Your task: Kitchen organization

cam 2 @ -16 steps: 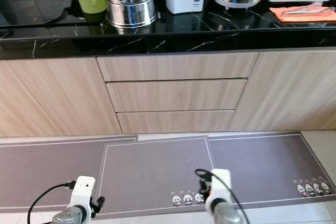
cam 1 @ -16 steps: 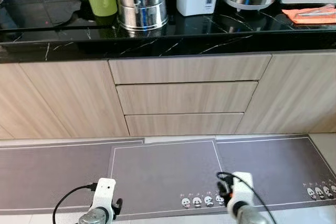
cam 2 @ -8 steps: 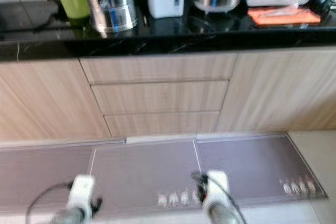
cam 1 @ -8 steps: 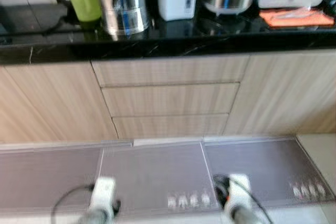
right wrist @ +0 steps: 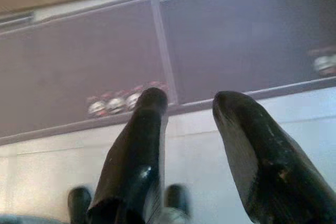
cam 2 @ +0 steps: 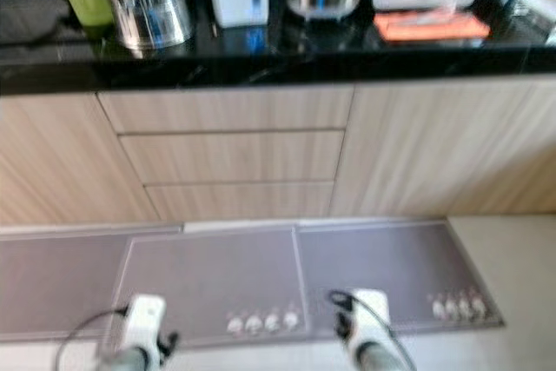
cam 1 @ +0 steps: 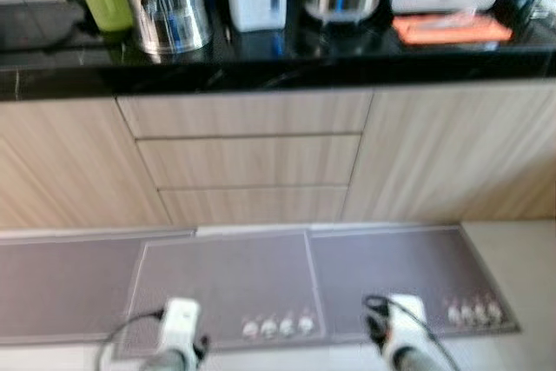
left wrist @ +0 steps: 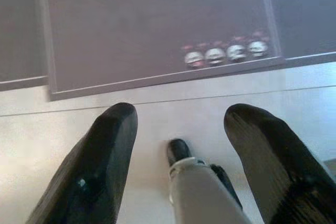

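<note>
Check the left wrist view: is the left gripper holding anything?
No: the left gripper is open, with bare pale floor between its two black fingers and nothing clamped.

The right pincer point(right wrist: 186, 103), fingers parted, hangs over a grey mat point(right wrist: 94, 61).

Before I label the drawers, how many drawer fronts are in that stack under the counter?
3, stacked one above another below the black counter: top drawer, middle drawer, bottom drawer. Cupboard doors flank them; the picture is blurred.

Glossy black counter point(cam 1: 261, 49), wood-grain drawers point(cam 1: 248, 162).
</note>
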You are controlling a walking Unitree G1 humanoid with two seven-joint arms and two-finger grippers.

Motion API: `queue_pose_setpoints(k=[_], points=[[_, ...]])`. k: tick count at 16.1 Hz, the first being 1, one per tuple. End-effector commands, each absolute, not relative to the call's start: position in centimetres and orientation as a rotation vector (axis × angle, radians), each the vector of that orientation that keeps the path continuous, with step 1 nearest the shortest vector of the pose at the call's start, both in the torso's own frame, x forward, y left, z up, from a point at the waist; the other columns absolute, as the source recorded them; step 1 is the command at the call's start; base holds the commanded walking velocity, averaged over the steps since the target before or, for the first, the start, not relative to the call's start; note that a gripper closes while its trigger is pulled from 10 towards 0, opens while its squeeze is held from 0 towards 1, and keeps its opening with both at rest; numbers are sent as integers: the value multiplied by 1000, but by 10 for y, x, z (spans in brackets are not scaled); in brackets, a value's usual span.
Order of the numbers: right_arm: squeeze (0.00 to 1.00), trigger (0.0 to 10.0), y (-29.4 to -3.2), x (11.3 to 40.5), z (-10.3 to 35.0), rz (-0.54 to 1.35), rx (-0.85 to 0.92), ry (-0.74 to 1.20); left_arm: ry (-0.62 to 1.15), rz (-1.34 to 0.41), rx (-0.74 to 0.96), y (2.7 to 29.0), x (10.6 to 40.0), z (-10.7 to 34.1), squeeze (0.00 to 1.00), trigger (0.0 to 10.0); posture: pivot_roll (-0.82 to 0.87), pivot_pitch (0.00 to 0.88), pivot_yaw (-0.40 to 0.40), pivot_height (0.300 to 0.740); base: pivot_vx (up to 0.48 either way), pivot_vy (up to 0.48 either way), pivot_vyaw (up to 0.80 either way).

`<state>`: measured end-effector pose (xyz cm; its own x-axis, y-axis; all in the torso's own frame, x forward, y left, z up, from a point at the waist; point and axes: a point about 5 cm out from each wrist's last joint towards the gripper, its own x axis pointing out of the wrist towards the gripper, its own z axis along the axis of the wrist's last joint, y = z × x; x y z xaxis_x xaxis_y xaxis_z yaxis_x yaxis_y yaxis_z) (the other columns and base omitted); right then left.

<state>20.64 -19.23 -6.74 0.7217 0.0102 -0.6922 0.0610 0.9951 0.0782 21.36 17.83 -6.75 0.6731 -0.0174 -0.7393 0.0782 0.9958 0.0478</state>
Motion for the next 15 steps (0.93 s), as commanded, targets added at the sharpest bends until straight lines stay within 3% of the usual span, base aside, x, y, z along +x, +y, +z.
queue_pose_setpoints(k=[1, 15], points=[[0, 10000, -183, 207, -69, -13, 121, 773, 847, -47, 113, 188, 211, -68, 0, 10000, -99, 0, 0, 740, 0, -300, 0], [0, 10000, -184, 203, -71, -5, 117, 806, 849, -64, 125, 188, 210, -69, 0, 10000, -98, 0, 2, 740, 0, 0, 0]])
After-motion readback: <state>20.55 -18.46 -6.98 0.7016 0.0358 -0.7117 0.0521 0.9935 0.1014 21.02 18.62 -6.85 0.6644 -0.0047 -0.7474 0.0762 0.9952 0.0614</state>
